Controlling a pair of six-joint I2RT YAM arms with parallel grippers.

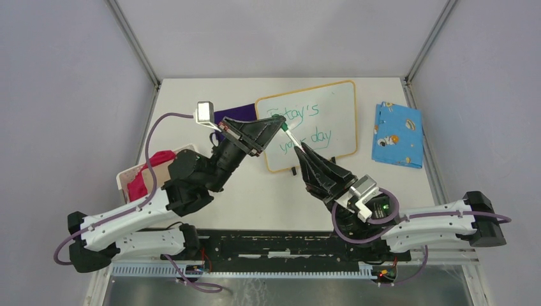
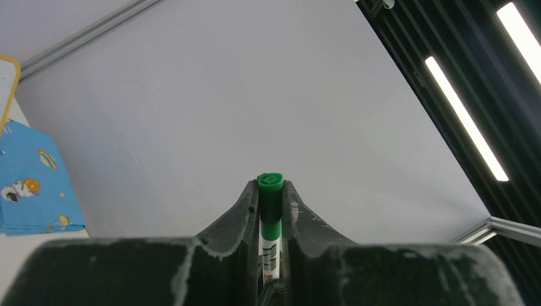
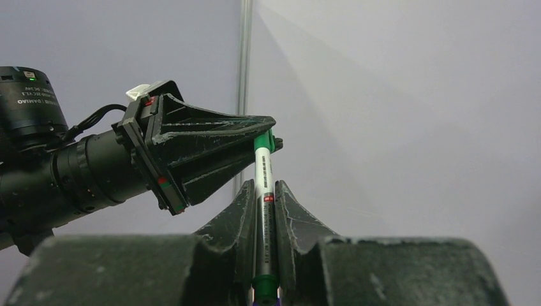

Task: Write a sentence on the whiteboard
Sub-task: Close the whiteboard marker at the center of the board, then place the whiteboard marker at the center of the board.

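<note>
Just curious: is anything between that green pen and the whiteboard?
Yes: the green cap, inside the left gripper, covers the tip. The right gripper holds the marker above the whiteboard; nothing else intervenes.

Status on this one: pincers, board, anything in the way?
Left pincer closed on cap, right pincer gripping marker. Sentence on whiteboard, green, two lines. Left pincer hides part of first word from above.

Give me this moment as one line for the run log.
sentence written on whiteboard | right gripper holds marker | left gripper closed on cap
</note>
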